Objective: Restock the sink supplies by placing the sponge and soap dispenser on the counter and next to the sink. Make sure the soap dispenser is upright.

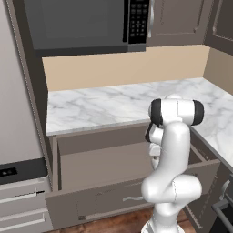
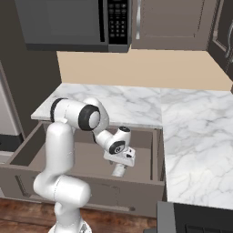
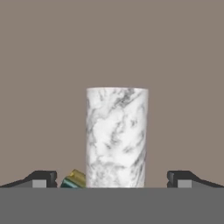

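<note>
Pincer (image 3: 112,179) down inside the open drawer (image 2: 154,154), fingers wide apart, nothing between them gripped. Hand view: the two dark fingertips (image 3: 43,178) flank a marbled white cylinder, taken to be the body of the soap dispenser (image 3: 117,138). It sits dead ahead of the pincer, centred in the gap, clear of both tips. Its long axis runs up and down in the hand view across the grey-brown drawer floor; whether it lies flat or stands I cannot tell from this angle. Pump head not made out.

Sponge (image 3: 74,179) just beside the dispenser's near end, on the left of the hand view: a sliver of yellow over green, partly cut off at the bottom. Touching the dispenser or only close, cannot tell.

Right base view: the wrist dips below the drawer's rim, with a pale object showing under the hand (image 2: 119,170), likely the same dispenser.

Drawer contents as far as visible: dispenser and sponge, nothing else seen.

Tabletop (image 1: 104,107), white marble, runs above the drawer and round the corner to the right. Microwave (image 1: 86,22) overhead.

Judgement: grasp of the dispenser comes next; both items not yet on the tabletop.
</note>
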